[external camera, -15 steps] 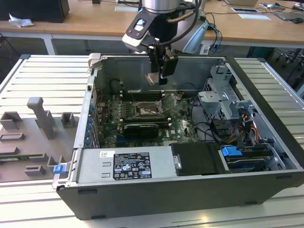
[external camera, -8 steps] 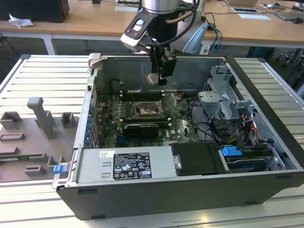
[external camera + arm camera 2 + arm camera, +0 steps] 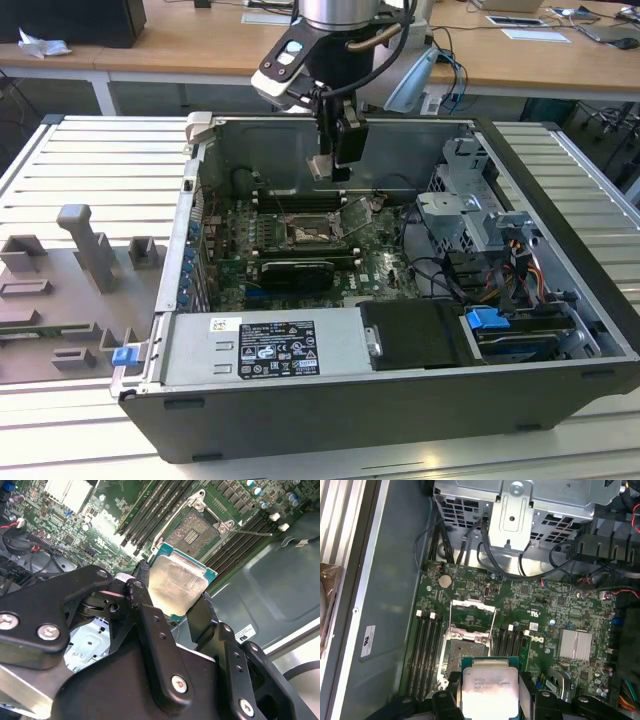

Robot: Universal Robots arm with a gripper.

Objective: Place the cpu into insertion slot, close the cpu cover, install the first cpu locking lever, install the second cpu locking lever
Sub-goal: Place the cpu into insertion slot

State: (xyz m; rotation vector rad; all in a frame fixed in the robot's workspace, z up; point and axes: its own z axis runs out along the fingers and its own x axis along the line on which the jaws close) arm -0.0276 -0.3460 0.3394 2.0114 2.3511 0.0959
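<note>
My gripper (image 3: 327, 168) hangs inside the open computer case, shut on the cpu (image 3: 321, 167). The cpu (image 3: 177, 582) is a flat square chip with a silvery top, pinched at two opposite edges between the black fingers (image 3: 142, 582). It is held in the air above the green motherboard (image 3: 385, 265), apart from it. Below it lies the insertion slot (image 3: 462, 652), a dark square socket with a silver rim (image 3: 192, 530), uncovered and with nothing in it. The cpu cover (image 3: 472, 612) stands swung open at the socket's far side. In the first wrist view the cpu (image 3: 490, 684) overlaps the socket's near edge.
Long black memory slots (image 3: 425, 650) flank the socket on both sides. A metal drive cage (image 3: 470, 205) with cables stands at the exterior view's right, and a labelled power supply (image 3: 275, 350) lies at the case front. Grey fixture blocks (image 3: 85, 245) sit on the table at the left.
</note>
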